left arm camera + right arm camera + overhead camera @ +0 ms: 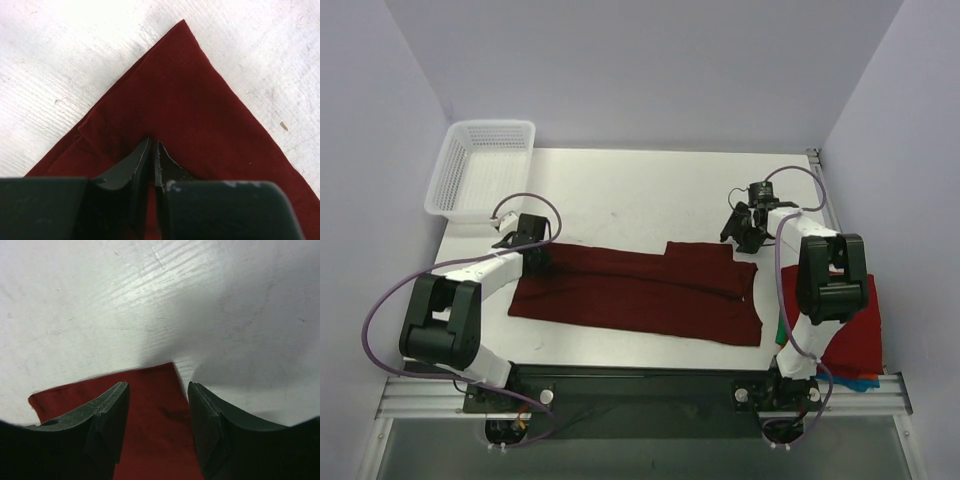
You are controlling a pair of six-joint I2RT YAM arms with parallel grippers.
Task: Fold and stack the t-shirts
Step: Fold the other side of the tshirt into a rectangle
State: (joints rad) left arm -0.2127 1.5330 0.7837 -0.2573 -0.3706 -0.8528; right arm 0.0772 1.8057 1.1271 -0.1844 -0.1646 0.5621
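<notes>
1. Your left gripper [152, 146] is pinching the maroon t-shirt [640, 295] at its far left corner.
2. Your right gripper [157, 386] is hovering, jaws apart, over its far right corner.
3. Its long axis is running left-right across the surface [620, 190].

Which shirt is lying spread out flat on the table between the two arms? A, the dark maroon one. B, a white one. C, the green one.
A: the dark maroon shirt lies flat across the table, reaching from one arm to the other.
</notes>
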